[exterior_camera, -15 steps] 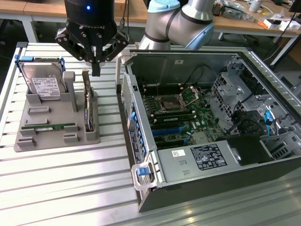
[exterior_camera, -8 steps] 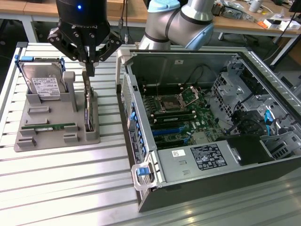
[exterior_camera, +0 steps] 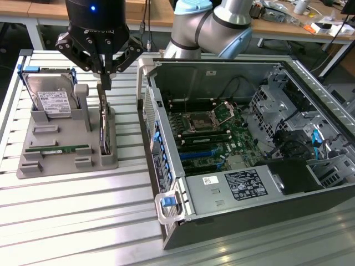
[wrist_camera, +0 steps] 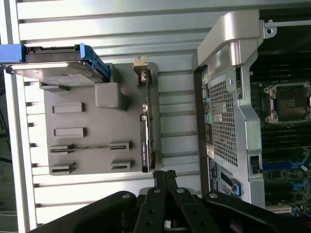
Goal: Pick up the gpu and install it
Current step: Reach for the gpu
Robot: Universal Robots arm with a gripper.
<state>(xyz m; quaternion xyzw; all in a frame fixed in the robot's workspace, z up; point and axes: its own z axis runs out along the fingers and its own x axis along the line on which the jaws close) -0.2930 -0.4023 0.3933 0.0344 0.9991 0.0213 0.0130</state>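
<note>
The tool [exterior_camera: 104, 78] hangs pinched shut just over the gpu [exterior_camera: 103, 127], so lowering like this could ram the card's edge!

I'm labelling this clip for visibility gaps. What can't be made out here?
- Thin dark circuit card: stands edge-on in the grey plastic holder in both views, so its cooler face is hidden.
- Silver hard drive: label print too small, exterior view.
- Open black computer case: cut off by the exterior view's right edge.
- Black pincer: whether it touches the card is unclear.
</note>
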